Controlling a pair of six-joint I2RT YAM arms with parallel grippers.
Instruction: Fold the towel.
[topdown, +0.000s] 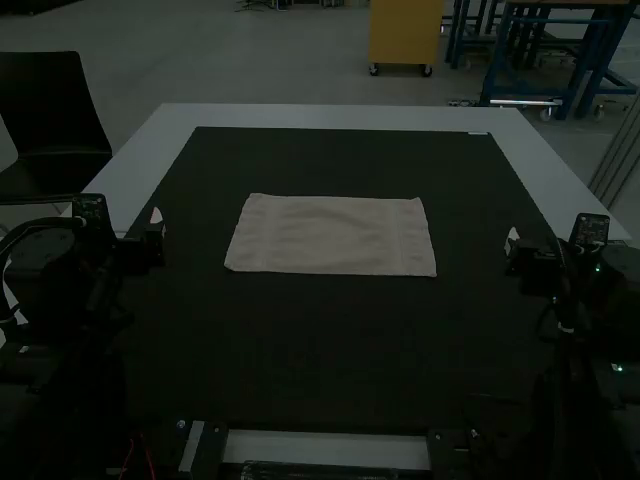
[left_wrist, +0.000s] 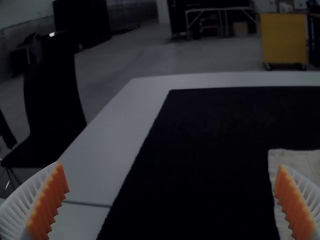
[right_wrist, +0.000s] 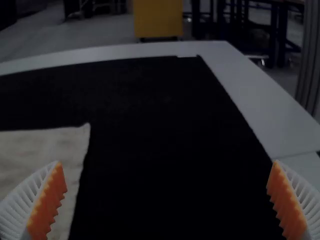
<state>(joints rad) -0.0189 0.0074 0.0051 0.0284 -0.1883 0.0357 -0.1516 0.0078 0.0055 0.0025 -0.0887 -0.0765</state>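
The towel (topdown: 331, 235) lies spread flat on the black mat (topdown: 330, 345), a little toward 11 o'clock from the mat's middle, taking 12 o'clock as the side far from the arms. It is a pale oblong with its long sides at 12 and 6 o'clock and its short ends at 9 and 3; faint ripples cross it, and a faint band runs near each short end. Nothing grips it. Well apart from its 9 o'clock end is the left gripper (topdown: 157, 222), and well apart from its 3 o'clock end is the right gripper (topdown: 512, 240). In their wrist views both show orange, ribbed pads (left_wrist: 50, 200) spread wide, with no hold on anything; in each, part of the towel shows beyond one finger. The mat sits on a white worktop (topdown: 330, 115), whose border runs past it at 10, 12 and 2 o'clock. At the mat's far edge, toward 1 o'clock from the towel, is a small white strip (topdown: 478, 133). The two arms stand at about 8 and 4 o'clock.
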